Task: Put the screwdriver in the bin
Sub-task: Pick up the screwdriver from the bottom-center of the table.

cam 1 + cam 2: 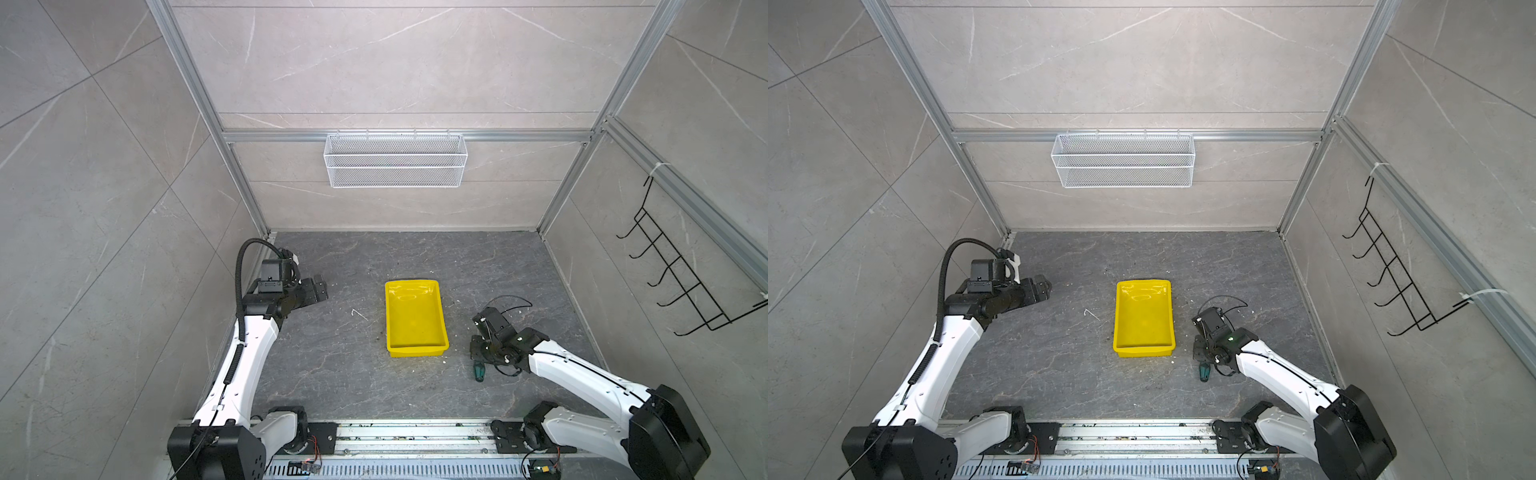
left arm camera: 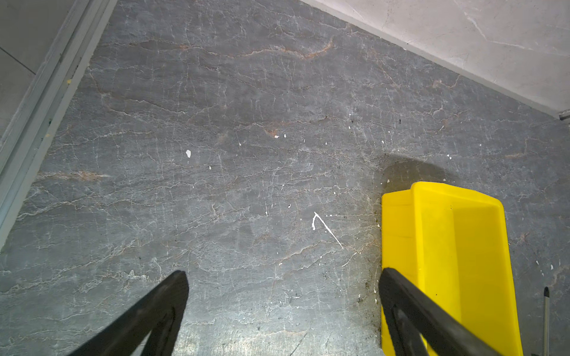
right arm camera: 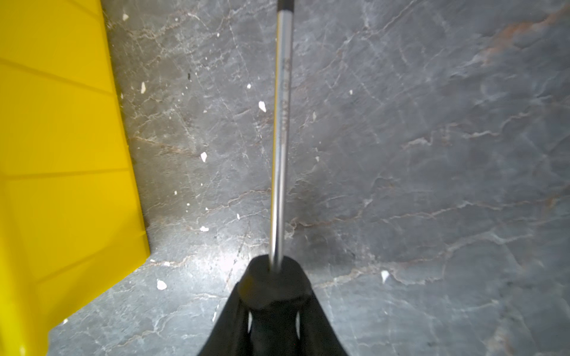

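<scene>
Near edge: right arm (image 1: 582,374) reaches in over the worktop (image 1: 332,365), wrist bent down just right of the bin's near corner.

Right wrist view: right fingers (image 3: 228,323) clenched on the black collar of the screwdriver (image 3: 281,123). The bare shaft runs straight out from them, alongside the outer wall of the bin (image 3: 61,123) but apart from it. Cannot tell whether the tool is lifted or resting on the worktop.

Both top views: only the green-and-black handle end shows (image 1: 479,371) (image 1: 1204,372), poking out toward the near edge. The shaft is hidden under the wrist. The screwdriver is outside the bin (image 1: 415,283) (image 1: 1144,283), which sits mid-worktop with its long side running near to far.

Left wrist view: left fingers (image 2: 160,308) spread wide, nothing between them, above bare worktop. It also shows the bin's wall (image 2: 398,231) and, beyond it at the frame edge, a thin sliver of shaft with a dark tip (image 2: 546,317).

Top views place the left arm (image 1: 253,353) at the worktop's left side, well apart from the bin.

Back wall: white mesh basket (image 1: 395,160) hangs from the rail. Right wall: black hook rack (image 1: 673,270).
</scene>
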Robot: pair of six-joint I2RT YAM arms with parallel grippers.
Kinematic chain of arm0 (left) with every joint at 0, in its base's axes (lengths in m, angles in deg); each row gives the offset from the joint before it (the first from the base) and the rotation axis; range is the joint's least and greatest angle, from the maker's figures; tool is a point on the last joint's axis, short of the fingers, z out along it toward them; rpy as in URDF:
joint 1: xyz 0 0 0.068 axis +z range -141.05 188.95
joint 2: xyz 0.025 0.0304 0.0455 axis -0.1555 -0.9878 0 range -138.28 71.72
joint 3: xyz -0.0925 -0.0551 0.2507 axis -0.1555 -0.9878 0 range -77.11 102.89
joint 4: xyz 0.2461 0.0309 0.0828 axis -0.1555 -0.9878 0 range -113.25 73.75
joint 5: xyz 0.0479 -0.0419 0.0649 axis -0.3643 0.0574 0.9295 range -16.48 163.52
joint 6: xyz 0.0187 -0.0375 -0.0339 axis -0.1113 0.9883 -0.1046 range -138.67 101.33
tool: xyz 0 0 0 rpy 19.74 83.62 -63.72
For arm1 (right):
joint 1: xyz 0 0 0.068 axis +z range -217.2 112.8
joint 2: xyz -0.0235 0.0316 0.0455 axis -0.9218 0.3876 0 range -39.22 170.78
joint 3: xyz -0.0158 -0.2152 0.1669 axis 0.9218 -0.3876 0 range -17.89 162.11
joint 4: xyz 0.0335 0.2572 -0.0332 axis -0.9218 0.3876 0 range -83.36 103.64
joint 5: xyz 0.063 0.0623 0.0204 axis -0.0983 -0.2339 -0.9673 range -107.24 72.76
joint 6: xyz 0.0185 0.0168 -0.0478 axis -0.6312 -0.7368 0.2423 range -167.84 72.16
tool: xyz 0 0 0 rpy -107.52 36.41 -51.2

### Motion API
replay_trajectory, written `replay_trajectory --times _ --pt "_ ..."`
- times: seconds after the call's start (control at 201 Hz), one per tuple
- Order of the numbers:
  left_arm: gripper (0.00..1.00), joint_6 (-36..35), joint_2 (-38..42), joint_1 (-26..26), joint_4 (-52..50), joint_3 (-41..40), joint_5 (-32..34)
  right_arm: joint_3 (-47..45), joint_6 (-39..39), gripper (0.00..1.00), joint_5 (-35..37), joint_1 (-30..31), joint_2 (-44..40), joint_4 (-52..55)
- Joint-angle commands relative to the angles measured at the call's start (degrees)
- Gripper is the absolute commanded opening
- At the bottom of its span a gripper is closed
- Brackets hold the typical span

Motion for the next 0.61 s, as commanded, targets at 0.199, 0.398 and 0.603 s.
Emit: replay_trajectory --times 0.199,0.398,0.603 --pt "1.00 0.1 -1.6 -0.1 -0.1 1.5 -2.0 11.0 3.5 0.13 3.6 1.3 -0.9 7.3" --pt "1.00 -0.3 -1.8 -0.1 -0.3 2.3 -1.6 21.5 6.9 0.13 5.0 3.4 3.5 10.0" --pt "1.00 0.1 -1.7 1.1 -0.4 2.9 -3.3 33.3 10.0 0.13 5.7 7.1 11.9 10.3"
